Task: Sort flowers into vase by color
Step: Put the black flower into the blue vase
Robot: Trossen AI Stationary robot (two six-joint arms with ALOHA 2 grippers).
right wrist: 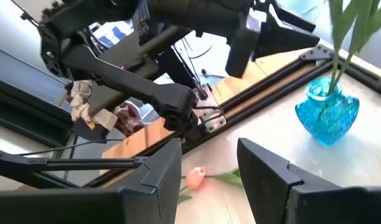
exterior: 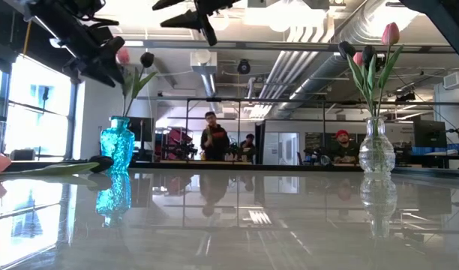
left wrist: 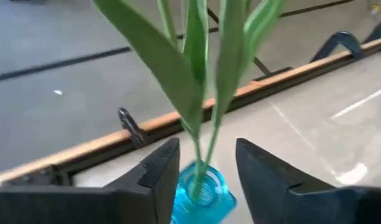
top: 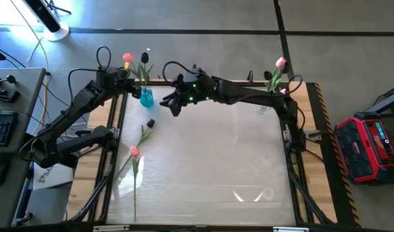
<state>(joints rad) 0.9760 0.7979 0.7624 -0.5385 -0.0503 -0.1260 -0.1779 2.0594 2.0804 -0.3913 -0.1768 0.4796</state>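
Observation:
A blue glass vase stands near the table's far left corner and holds a pink tulip and a dark tulip. My left gripper hovers open above this vase, one finger on either side of the green stems, apart from them. My right gripper hangs open in the air, right of the blue vase. A clear vase at the far right holds pink tulips. A dark tulip and a pink tulip lie flat on the table.
The table has a glossy white top with wooden rails along its sides. A red and black case sits on the floor to the right. People sit and stand in the room beyond the far edge.

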